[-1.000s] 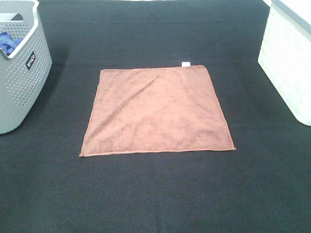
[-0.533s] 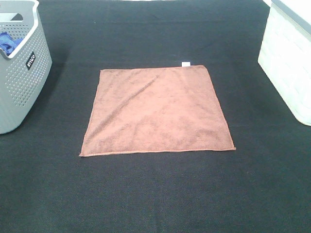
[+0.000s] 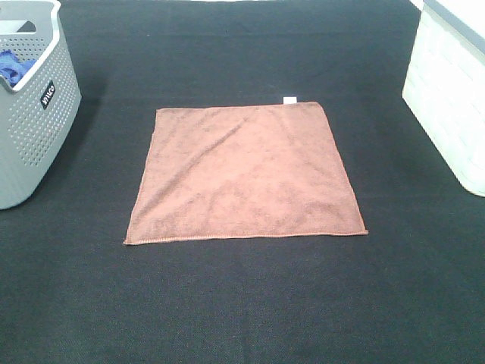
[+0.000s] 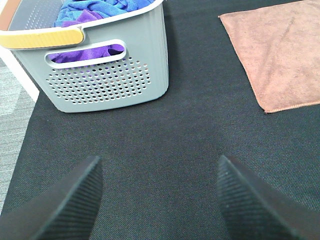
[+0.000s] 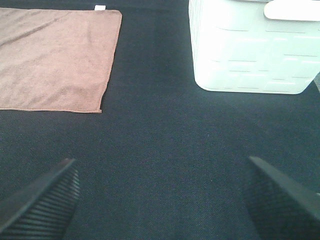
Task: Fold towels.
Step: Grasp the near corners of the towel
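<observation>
Towel (image 3: 244, 173) lies spread mid-worktop (image 3: 242, 303), with its tag (image 3: 289, 100) at the far right corner. The basket (image 3: 34, 129) sits at the left edge with cloths (image 3: 10, 67) in it, and the bin (image 3: 447, 98) sits at the right edge; both are well apart from the towel. Over bare worktop: left pincer (image 4: 159, 200) before the basket, right pincer (image 5: 160, 200) before the bin, neither over the towel.

grey basket (image 3: 30, 114) and white bin (image 3: 447, 91) run past the picture's edges, and the basket's label (image 3: 47, 95) seems illegible.
</observation>
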You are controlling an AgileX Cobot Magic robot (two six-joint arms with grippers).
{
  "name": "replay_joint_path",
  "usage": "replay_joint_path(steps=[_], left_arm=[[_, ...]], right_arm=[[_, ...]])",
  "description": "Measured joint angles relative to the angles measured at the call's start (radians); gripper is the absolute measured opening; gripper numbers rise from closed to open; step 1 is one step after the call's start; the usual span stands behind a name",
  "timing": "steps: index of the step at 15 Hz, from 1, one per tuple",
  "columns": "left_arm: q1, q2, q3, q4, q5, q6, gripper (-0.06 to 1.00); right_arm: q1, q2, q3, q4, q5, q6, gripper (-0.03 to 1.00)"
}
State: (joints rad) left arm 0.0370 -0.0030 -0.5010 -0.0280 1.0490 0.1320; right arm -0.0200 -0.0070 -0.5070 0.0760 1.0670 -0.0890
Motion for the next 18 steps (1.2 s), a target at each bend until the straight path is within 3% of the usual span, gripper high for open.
replay_joint_path(steps=[16,18], left_arm=[[0.0,0.0,0.0,-0.001,0.0,0.0,0.63],[0.0,0.001,-0.009,-0.069,-0.028,0.0,0.63]], right_arm=[[0.0,0.0,0.0,0.0,0.0,0.004,0.83],[0.0,0.031,-0.01,0.007,-0.019,0.04,0.8]])
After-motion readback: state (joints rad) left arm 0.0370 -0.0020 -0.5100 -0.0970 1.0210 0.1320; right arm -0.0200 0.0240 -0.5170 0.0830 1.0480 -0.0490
